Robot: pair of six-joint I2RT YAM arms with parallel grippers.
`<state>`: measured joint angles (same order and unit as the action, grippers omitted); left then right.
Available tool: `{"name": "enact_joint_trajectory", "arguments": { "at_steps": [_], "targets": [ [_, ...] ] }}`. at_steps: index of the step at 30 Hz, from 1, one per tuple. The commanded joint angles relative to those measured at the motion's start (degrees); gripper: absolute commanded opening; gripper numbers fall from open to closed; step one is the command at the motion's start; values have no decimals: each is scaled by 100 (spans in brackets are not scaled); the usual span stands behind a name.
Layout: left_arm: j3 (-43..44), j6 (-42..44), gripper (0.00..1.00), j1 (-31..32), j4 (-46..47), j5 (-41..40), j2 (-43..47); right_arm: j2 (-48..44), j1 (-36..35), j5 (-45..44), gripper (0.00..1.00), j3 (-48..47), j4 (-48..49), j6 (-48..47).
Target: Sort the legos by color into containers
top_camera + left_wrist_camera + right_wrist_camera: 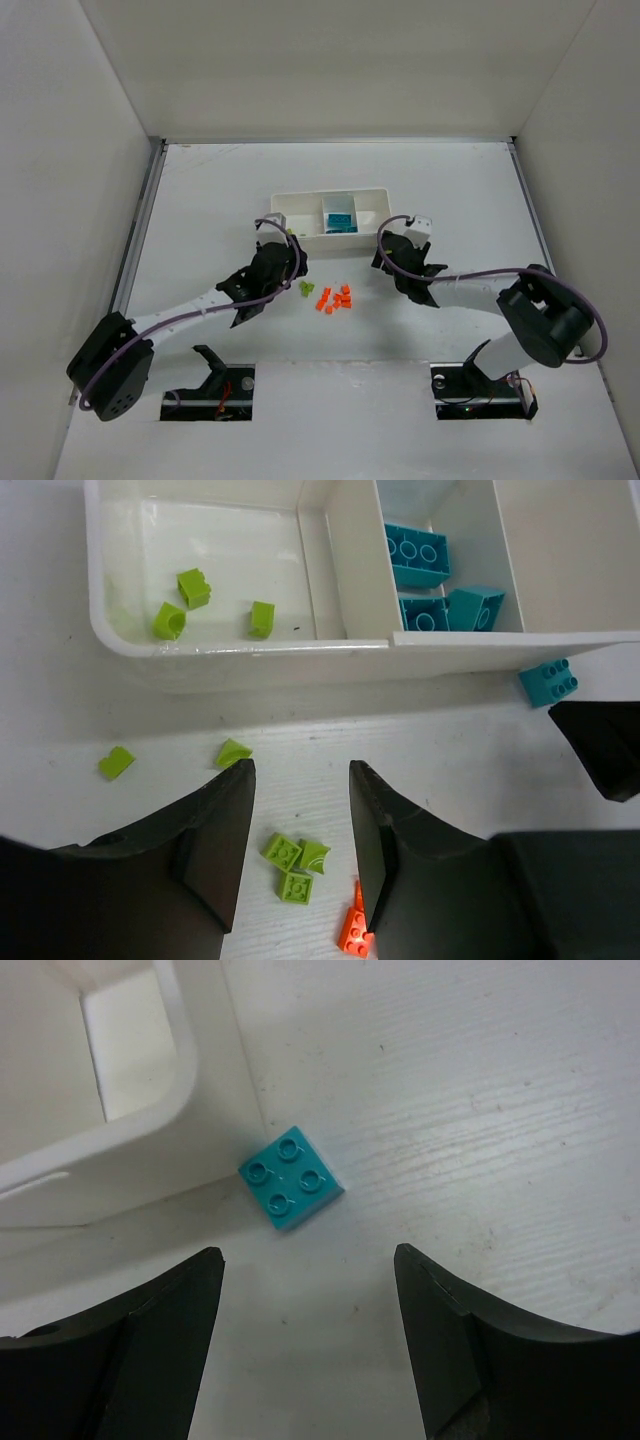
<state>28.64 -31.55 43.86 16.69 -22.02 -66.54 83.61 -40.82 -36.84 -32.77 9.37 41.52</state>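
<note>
We find the small square teal plastic lego brick [291, 1177], studs up, just beside the outer wall of the glossy white plastic tray [215, 1090]. It lies straight ahead of our right gripper [305, 1260], cornerwise to its wide, empty jaws. Our left gripper [300, 780], part-open and empty, hovers over lime green bricks [290, 865] farther from the tray.

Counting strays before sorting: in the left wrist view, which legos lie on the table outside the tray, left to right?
Lone lime lego, curved lime lego, cluster of three lime legos, orange lego, teal lego.
</note>
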Motion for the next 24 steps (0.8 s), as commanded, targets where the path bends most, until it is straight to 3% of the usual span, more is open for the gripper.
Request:
{"name": "enact_joint_trajectory", "arguments": {
  "at_steps": [1, 24],
  "targets": [
    [-175, -114, 40, -57, 142, 180, 282, 295, 34, 19, 75, -466, 48, -249],
    [-553, -220, 41, -66, -473, 216, 1179, 1579, -44, -1238, 69, -1407, -163, 32]
  ]
}}
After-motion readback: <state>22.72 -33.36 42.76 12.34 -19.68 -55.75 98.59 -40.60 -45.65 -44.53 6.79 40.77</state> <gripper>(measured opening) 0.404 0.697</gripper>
